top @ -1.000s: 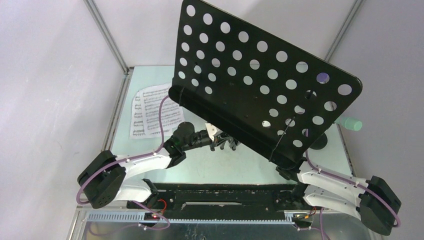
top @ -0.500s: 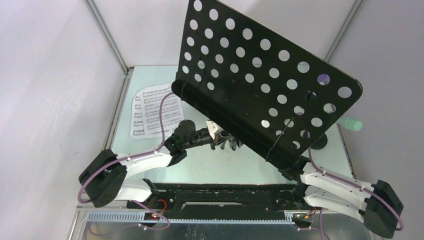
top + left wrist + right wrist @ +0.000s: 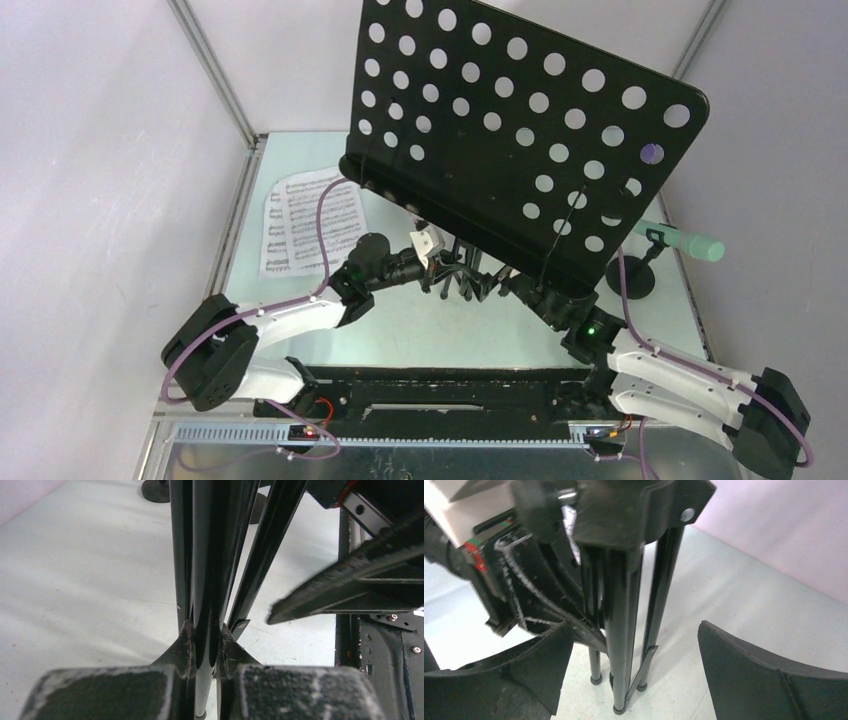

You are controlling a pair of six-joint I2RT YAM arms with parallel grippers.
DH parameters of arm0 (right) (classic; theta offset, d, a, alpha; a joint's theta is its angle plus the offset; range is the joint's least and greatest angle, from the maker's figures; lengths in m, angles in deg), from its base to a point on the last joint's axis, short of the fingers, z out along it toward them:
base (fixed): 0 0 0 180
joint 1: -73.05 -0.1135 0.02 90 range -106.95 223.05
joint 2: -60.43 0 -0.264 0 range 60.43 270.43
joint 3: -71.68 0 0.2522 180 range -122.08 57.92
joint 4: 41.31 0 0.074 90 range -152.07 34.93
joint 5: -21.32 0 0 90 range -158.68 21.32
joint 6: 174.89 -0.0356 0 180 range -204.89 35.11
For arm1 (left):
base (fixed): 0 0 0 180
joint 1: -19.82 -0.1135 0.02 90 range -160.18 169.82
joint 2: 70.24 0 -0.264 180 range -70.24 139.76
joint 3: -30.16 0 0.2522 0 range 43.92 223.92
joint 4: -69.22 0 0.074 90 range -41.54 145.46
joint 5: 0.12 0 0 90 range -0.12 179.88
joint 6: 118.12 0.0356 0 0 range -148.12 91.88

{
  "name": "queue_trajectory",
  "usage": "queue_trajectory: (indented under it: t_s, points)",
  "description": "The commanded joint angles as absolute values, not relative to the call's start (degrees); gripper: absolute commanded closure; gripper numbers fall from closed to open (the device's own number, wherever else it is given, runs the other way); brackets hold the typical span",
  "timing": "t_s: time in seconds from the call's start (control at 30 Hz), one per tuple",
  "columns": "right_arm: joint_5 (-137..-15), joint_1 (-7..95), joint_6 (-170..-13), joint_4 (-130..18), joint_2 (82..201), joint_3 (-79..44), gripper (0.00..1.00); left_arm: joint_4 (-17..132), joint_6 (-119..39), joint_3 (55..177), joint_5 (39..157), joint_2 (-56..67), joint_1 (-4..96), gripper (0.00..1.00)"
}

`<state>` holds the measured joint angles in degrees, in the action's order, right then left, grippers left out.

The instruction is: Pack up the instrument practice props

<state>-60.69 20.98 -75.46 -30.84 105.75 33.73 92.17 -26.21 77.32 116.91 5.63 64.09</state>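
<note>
Black tripod music rack [image 3: 520, 150]: upright at middle of bench [image 3: 440, 335], legs [image 3: 624, 645] drawn in together, perforated plate tilted. Left jaws nearly closed, clamped on leg bundle; right jaws spread wide, flanking legs under hub, holding nothing. Step judged: collapsing rack for packing. Next likely: right closure on legs, then lowering flat, clear of sheet-music pages [image 3: 305, 220] and mint-green microphone [image 3: 685, 243].
</note>
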Motion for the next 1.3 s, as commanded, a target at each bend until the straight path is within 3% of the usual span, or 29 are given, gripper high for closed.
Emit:
queue_trajectory:
  t_s: [0.0, 0.2, 0.5, 0.67, 0.73, 0.8, 0.83, 0.93, 0.97, 1.0, 1.27]
  points:
    - [-57.4, 23.3, -80.7, -18.3, 110.4, 31.4, 0.00, 93.8, -28.3, 78.9, 119.5, 4.5, 64.5, 1.00]
    - [-63.1, 25.6, -85.7, -9.3, 117.7, 29.8, 0.00, 92.0, -26.5, 79.9, 120.0, 4.7, 64.4, 1.00]
    - [-58.8, 24.2, -83.4, -3.6, 121.9, 29.1, 0.00, 91.5, -26.3, 80.5, 120.5, 5.5, 65.6, 1.00]
    - [-57.3, 24.0, -81.4, -1.3, 124.9, 29.1, 0.16, 91.5, -26.6, 80.7, 120.4, 5.8, 66.0, 1.00]
    - [-57.4, 23.8, -80.4, -1.3, 126.2, 29.0, 0.29, 91.4, -26.8, 80.7, 119.9, 5.7, 66.0, 0.93]
    - [-57.4, 23.4, -79.2, -1.0, 127.5, 29.1, 0.51, 91.1, -26.9, 80.4, 118.8, 5.3, 66.0, 0.75]
    - [-57.4, 23.3, -78.8, -0.9, 127.9, 29.1, 0.59, 90.9, -27.0, 80.2, 117.7, 5.0, 66.0, 0.63]
    - [-58.6, 23.3, -78.3, -0.8, 128.0, 29.1, 0.88, 90.8, -26.9, 78.5, 114.6, 3.1, 66.0, 0.12]
    - [-58.8, 23.3, -78.1, -0.9, 127.8, 29.0, 0.95, 90.8, -26.9, 77.9, 113.9, 2.4, 66.1, 0.03]
    - [-58.8, 23.4, -78.2, -1.2, 127.6, 28.8, 1.00, 90.9, -26.9, 77.3, 113.4, 1.8, 66.0, 0.00]
    - [-56.9, 23.7, -87.1, -9.6, 126.1, 22.3, 1.00, 98.8, -29.5, 74.4, 113.5, 4.8, 68.0, 0.00]
